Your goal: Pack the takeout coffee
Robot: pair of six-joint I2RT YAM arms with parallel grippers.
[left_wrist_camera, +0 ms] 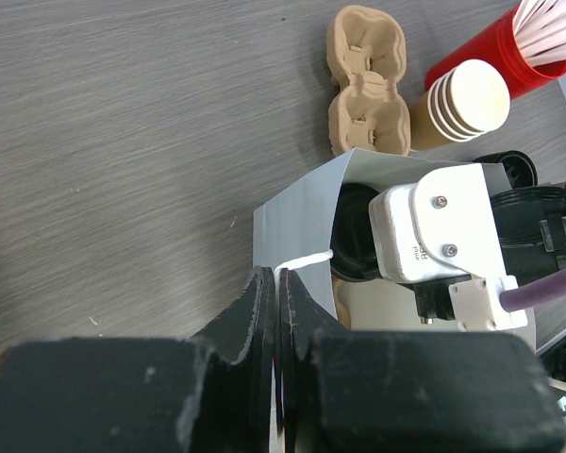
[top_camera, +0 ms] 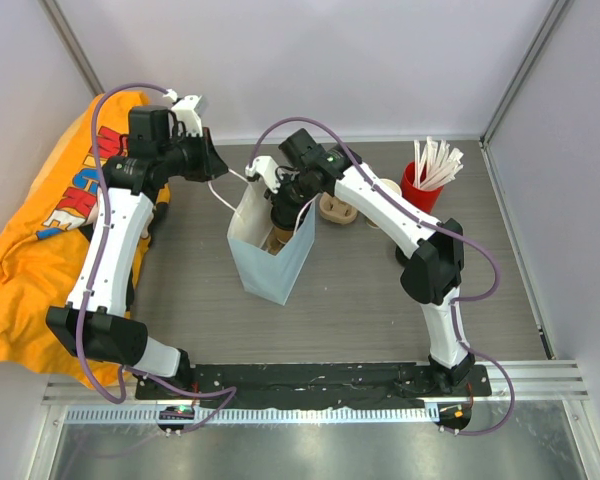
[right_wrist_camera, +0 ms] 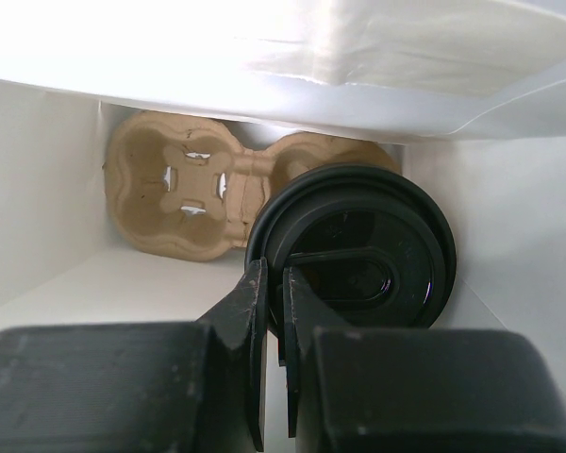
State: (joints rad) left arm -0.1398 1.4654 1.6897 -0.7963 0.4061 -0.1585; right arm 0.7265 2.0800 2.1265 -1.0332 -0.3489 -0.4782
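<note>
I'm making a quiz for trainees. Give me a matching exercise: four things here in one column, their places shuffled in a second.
1. takeout coffee
2. stack of lidless cups
3. white sticks
4. bag handle

A. in the red cup
B. pinched by the left end effector
C. inside the white bag
D. outside the bag, beside the red cup

Pairs: 1-C, 2-D, 3-A, 4-B.

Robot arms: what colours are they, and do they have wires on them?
The left arm and right arm are smooth white tubes with chunky black joints. A thin purple cable loops along each. The left gripper and right gripper each have two flat black fingers, with a white block near the wrist.
</note>
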